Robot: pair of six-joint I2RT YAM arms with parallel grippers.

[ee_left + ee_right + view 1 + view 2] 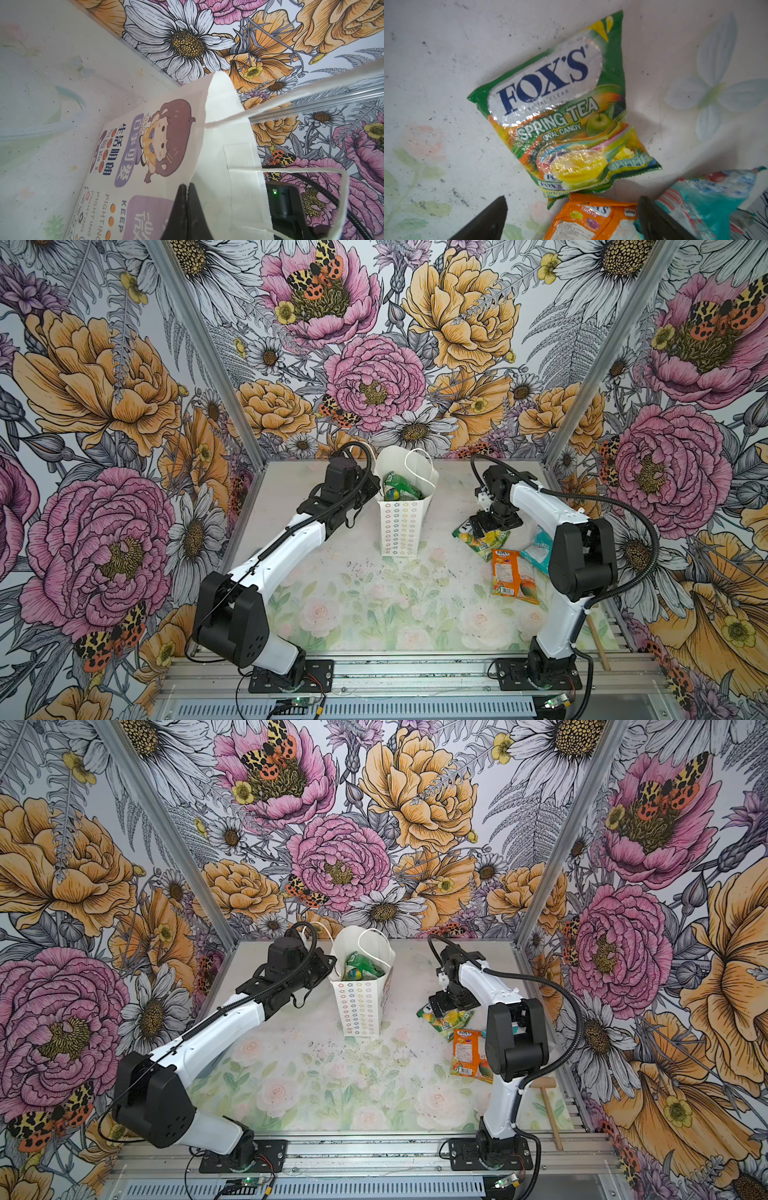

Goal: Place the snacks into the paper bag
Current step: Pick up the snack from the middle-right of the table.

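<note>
Green packet point(560, 116) below right pincer point(573, 199)

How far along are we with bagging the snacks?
Done: green packets already sit inside the paper bag. In hand: the left gripper pinches the bag's rim; the right gripper hangs open over the Spring Tea packet, holding nothing. Left: that packet, the orange packet and the teal packet lie on the table.
</note>
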